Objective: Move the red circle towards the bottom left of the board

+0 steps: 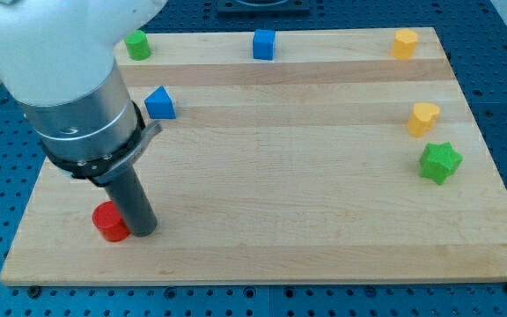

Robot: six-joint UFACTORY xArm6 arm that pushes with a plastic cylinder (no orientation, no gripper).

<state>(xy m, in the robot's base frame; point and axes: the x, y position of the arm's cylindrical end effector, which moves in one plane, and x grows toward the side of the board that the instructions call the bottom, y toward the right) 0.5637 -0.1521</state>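
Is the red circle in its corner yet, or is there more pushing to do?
Nearly there. The red circle already sits close to the bottom-left corner of the board. My tip is right against its right-hand side, so the push looks in hand. What may be left is a small nudge further down and left. The other blocks lie far away.

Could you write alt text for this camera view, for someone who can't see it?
A dark rod's tip touches the right side of a red circle near the bottom left of a wooden board. A blue triangle, green circle and blue cube sit toward the top; two yellow blocks and a green star sit right.
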